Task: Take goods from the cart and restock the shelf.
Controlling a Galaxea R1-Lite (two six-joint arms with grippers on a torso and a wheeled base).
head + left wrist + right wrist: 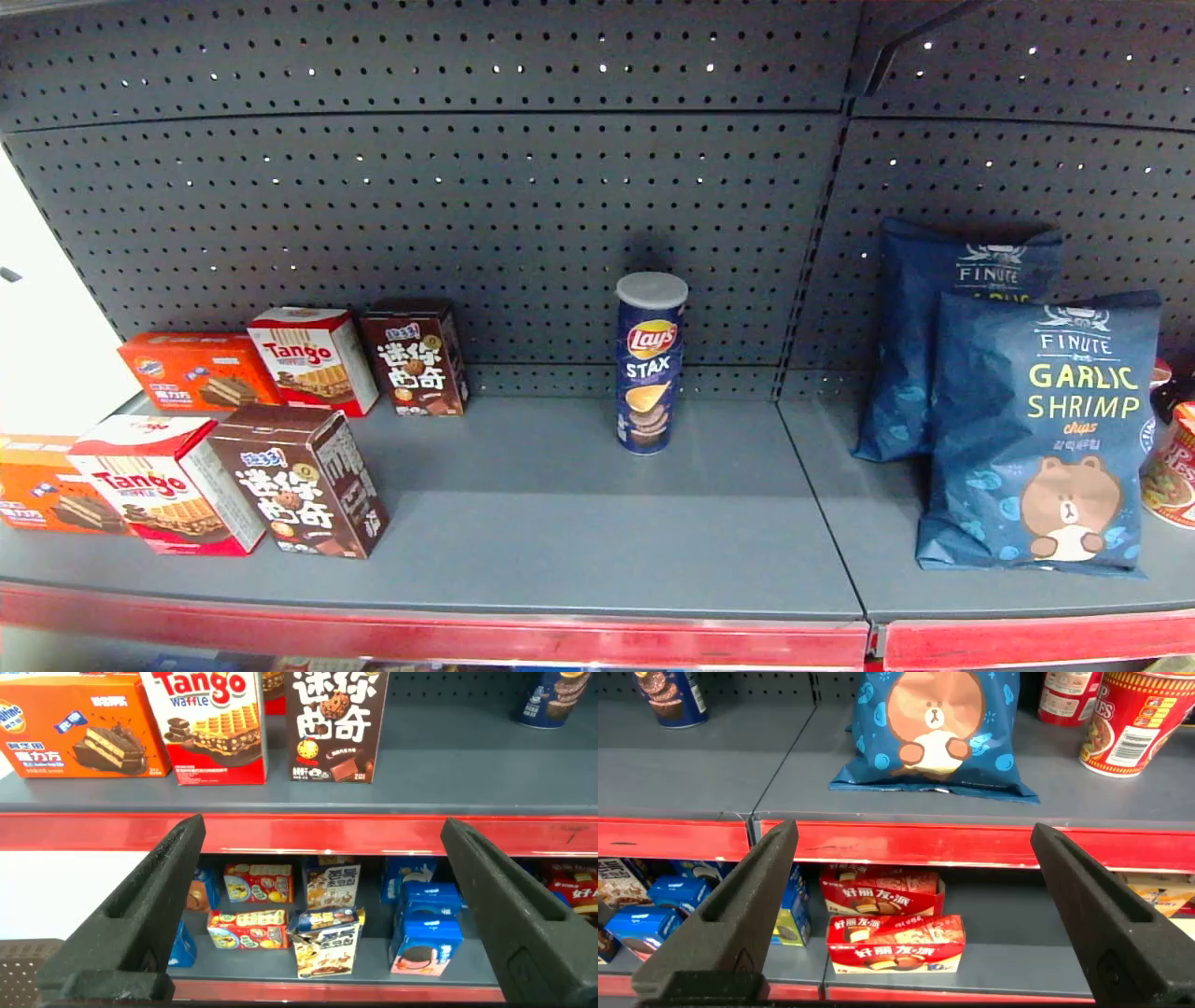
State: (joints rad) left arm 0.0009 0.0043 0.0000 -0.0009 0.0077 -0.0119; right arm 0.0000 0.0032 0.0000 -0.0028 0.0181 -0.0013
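Note:
A blue chips can with a grey lid stands upright near the back of the grey shelf. Two blue chip bags lean at the right. Orange, red-white and brown snack boxes sit in two rows at the left. My left gripper hangs open in front of the shelf's red edge, below the brown box, with nothing between its fingers. My right gripper is open too, empty, in front of the red edge below the front chip bag.
Red noodle cups stand at the shelf's far right. A lower shelf holds blue cookie packs, small boxes and red boxes. The middle of the top shelf, around the can, is bare. A perforated back panel closes the rear.

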